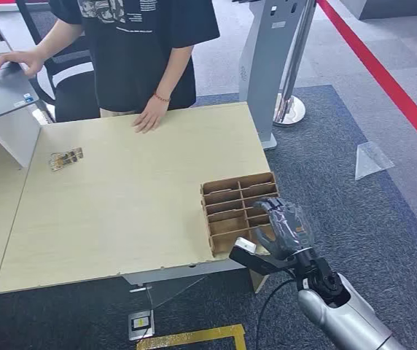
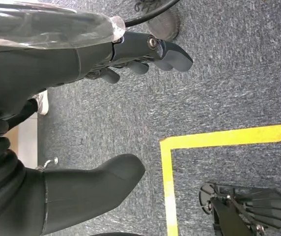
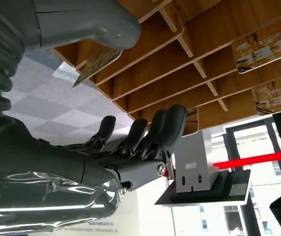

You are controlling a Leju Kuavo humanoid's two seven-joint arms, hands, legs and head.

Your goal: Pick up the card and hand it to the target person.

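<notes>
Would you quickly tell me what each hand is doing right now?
Left hand: open, holding nothing, hanging over the carpet.
Right hand: at the wooden card rack; grip cannot be told.

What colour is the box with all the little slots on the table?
The slotted box is brown, like cardboard or thin wood. It shows best in the head view.
</notes>
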